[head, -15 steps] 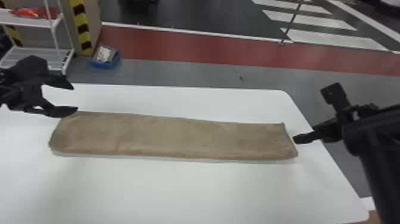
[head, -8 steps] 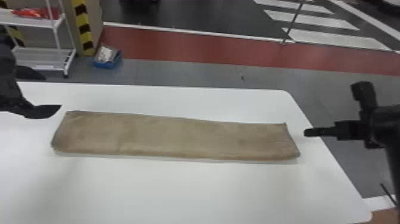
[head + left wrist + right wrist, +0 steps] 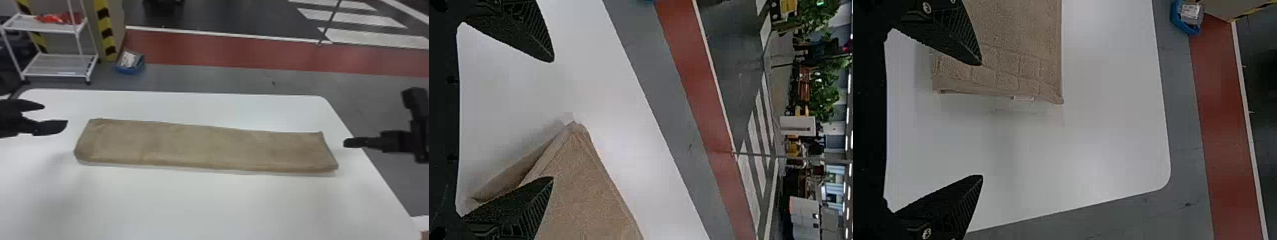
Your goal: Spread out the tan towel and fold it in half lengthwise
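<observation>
The left hand (image 3: 55,114) is held with its fingers apart beside one short end of the towel (image 3: 204,146); the right hand (image 3: 981,120) is likewise parted, nothing gripped, off the opposite end. Ridges are cut into the black fingers, by which pile should be held without much slipping. The towel is laid as a long, flat strip across the white desk (image 3: 191,204), apparently already doubled lengthwise. It would likely be found light, soft and limp, not fragile, though the layers could be slid apart if only one were pinched. It is best taken by the corners of the short ends, both layers together. The tan cloth is looped and nubbly, crossed near one end by a band (image 3: 1018,67) of raised rectangles, with a small pale tag (image 3: 1023,98) at the hem. The desk is smooth, round-cornered and hard-looking.
</observation>
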